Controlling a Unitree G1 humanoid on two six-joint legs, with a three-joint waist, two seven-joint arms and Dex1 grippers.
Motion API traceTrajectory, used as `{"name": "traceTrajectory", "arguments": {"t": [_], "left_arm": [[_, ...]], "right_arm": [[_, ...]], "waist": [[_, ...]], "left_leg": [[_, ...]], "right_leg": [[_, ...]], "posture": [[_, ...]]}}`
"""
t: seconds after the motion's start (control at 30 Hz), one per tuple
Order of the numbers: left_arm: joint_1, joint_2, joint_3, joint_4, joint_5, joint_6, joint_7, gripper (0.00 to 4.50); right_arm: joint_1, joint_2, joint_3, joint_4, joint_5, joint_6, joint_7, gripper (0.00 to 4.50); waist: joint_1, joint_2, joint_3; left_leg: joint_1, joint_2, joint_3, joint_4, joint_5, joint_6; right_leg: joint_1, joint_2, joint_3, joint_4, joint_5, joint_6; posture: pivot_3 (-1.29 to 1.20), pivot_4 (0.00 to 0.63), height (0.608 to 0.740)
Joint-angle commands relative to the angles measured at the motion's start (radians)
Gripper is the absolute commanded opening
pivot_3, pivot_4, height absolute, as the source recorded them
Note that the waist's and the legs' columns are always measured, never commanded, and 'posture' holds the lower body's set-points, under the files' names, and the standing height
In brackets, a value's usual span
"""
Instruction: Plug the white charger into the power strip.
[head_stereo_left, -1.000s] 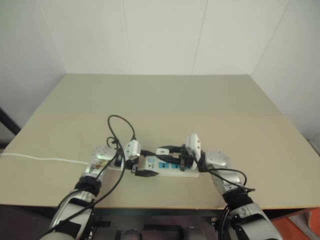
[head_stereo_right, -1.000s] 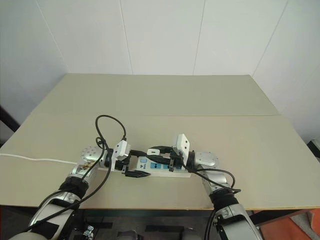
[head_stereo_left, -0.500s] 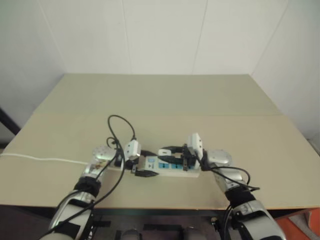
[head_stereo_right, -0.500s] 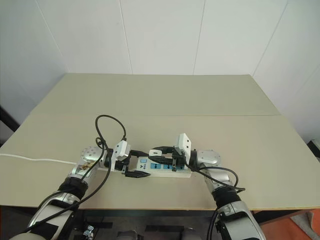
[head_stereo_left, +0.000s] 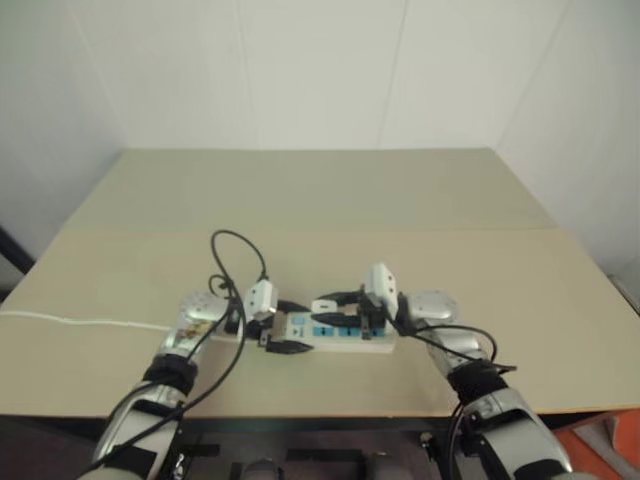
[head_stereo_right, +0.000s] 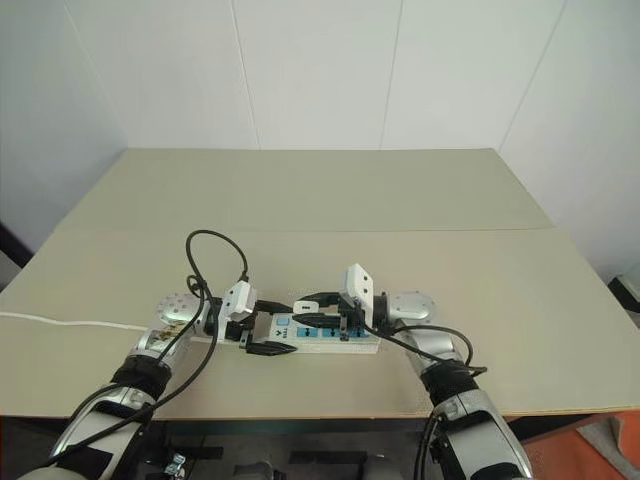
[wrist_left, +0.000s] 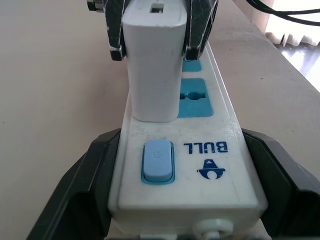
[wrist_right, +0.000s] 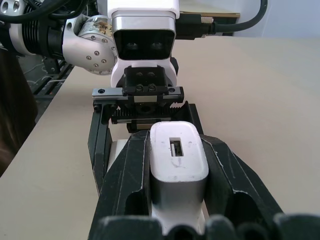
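Two grippers meet low and centre over the beige table (head_stereo_right: 420, 200): left gripper (wrist_left: 160, 200) spread wide, bracing the long white power strip (wrist_left: 200, 150); right gripper (wrist_right: 179, 200) clamped on the small white cube charger (wrist_left: 152, 65). Nothing has visibly shifted; the charger looks seated, or nearly, by the blue switch.

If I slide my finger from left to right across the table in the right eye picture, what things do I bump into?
Thin white cord → left gripper clasping the long white power strip by its end → small white charger → right gripper pinching that charger.
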Motion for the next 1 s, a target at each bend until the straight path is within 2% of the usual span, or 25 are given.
{"name": "traceTrajectory", "arguments": {"t": [0.03,0.47,0.8,0.93,1.0], "left_arm": [[0.026,0.021,-0.024,0.007,0.036,0.006,-0.012,3.29],[0.020,0.013,-0.022,0.015,0.037,0.007,0.000,3.29],[0.010,0.001,-0.024,0.030,0.038,0.006,0.008,3.29],[0.003,-0.007,-0.023,0.039,0.039,0.002,0.016,3.29],[0.000,-0.014,-0.017,0.037,0.030,0.011,0.022,4.01]], "right_arm": [[0.013,-0.026,0.034,0.085,-0.102,0.045,-0.026,1.16],[0.032,-0.032,0.026,0.067,-0.085,0.065,-0.043,1.16],[0.059,-0.012,-0.008,0.037,-0.072,0.054,-0.046,4.48],[0.052,-0.022,-0.016,0.017,-0.072,0.070,-0.028,4.48],[0.044,-0.033,-0.026,-0.004,-0.058,0.094,-0.009,4.50]], "waist": [[-0.001,0.000,0.000],[-0.002,0.000,-0.006],[0.000,-0.002,-0.007],[0.002,-0.002,-0.007],[0.003,-0.002,-0.007]], "left_leg": [[0.001,0.000,0.000,-0.001,0.000,0.000],[0.003,0.000,0.001,-0.002,0.000,0.000],[0.001,0.000,0.001,-0.002,0.000,0.000],[0.001,0.000,0.001,-0.002,0.000,0.000],[0.001,0.000,0.001,-0.002,0.000,0.000]], "right_leg": [[0.000,0.000,0.001,0.000,0.000,0.000],[0.001,0.000,0.003,0.000,-0.003,0.004],[0.000,0.000,0.003,-0.001,-0.003,0.004],[0.000,0.000,0.002,-0.001,-0.003,0.004],[0.000,0.000,0.002,-0.001,-0.003,0.004]], "posture": [[0.00,0.150,0.740],[0.00,0.150,0.740],[0.00,0.150,0.740],[0.00,0.150,0.740],[0.00,0.150,0.740]]}}
